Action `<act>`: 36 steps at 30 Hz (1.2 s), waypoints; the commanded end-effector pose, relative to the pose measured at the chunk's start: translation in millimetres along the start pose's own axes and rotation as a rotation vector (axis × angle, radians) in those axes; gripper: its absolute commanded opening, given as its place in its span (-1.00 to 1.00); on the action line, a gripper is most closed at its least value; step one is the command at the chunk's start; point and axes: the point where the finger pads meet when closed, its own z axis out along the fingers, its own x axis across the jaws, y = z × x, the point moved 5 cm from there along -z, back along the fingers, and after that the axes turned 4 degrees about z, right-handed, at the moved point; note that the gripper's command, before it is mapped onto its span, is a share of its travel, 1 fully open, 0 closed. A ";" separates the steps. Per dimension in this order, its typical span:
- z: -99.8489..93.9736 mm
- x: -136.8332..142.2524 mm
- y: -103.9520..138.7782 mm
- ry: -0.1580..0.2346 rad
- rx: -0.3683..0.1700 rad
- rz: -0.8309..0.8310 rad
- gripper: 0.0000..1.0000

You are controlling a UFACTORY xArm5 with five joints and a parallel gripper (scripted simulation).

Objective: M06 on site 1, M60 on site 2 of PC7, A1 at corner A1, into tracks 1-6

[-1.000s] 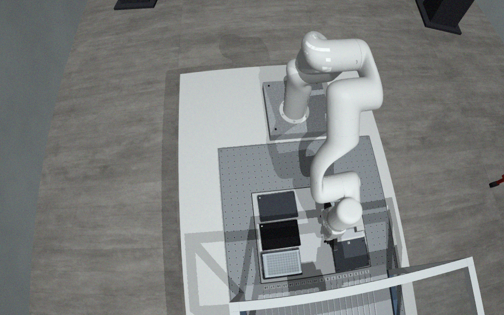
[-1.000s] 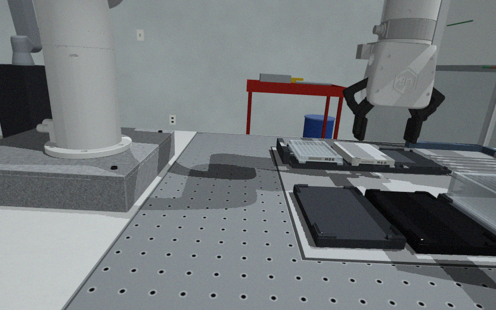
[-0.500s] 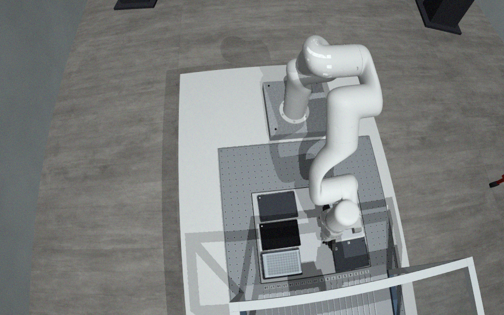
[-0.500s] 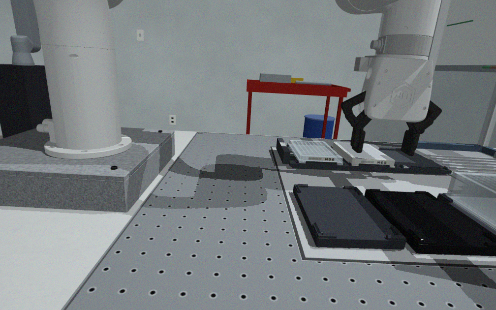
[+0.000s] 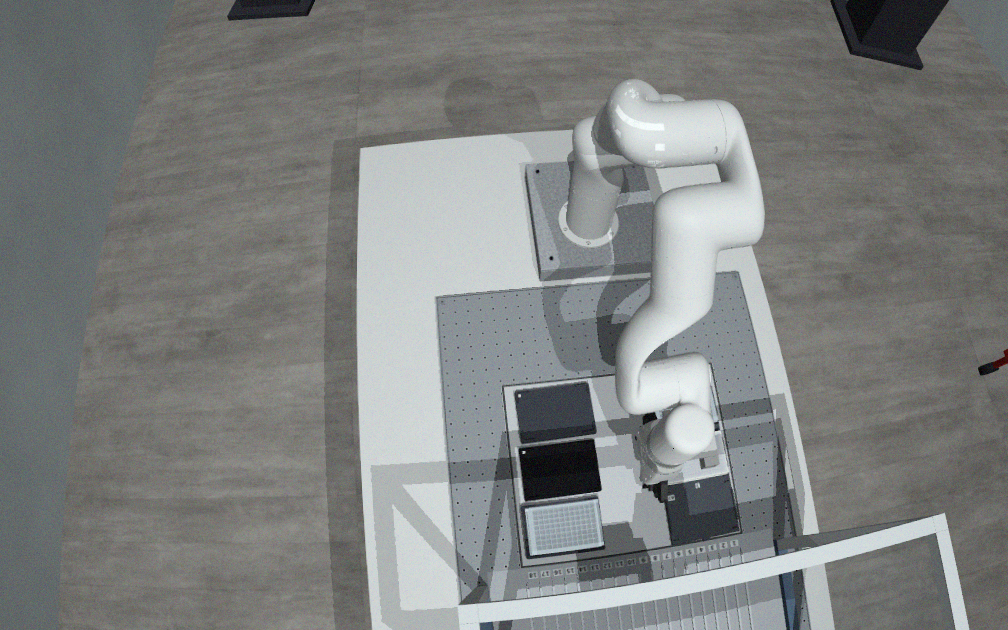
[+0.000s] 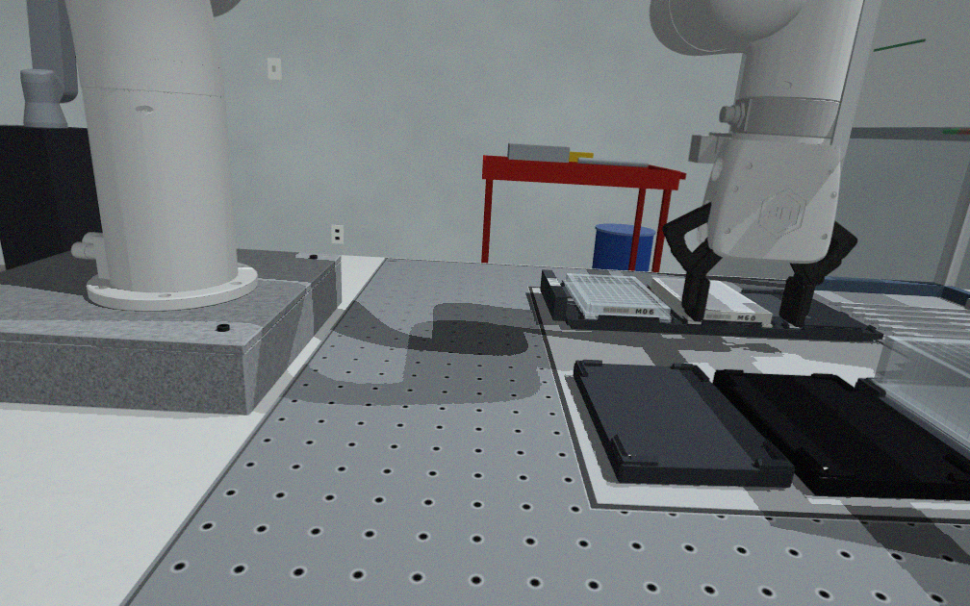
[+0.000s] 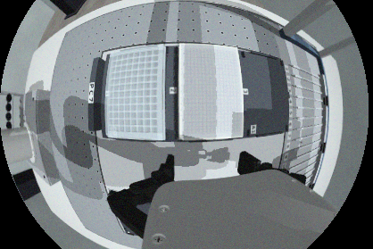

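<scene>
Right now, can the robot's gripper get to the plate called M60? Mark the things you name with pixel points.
Probably yes. The gripper (image 5: 653,454) (image 6: 745,317) (image 7: 208,164) is open and low, close to M60 (image 5: 702,473) (image 6: 722,299) (image 7: 210,91), and nothing lies on top of it. I can't tell if both fingers would fit beside it.

M06 plate (image 6: 613,295) (image 7: 135,94): showing clear, glossy plastic
M60 plate (image 6: 714,299) (image 7: 210,91): looking like smooth, opaque plastic, matt on top
Black nest (image 5: 560,469) (image 6: 850,433): gleaming at its edges like glossy plastic
Dark grey nest (image 5: 554,412) (image 6: 680,417): appearing smooth and nearly matt
Base block (image 5: 554,268) (image 6: 96,368): showing speckled, rough-looking stone
Arm (image 5: 684,258) (image 6: 161,181): wearing a smooth shell, shining in highlights from above
Floor (image 5: 210,313): showing wood grain, mostly matt
Gripper fingers (image 6: 695,297): looking like dark, matt plastic
</scene>
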 end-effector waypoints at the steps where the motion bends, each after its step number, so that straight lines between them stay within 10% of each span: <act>1: 0.9 1.7 -0.2 0.005 0.001 0.000 1.00; 36: 16.9 1.8 -0.1 0.005 0.001 0.000 1.00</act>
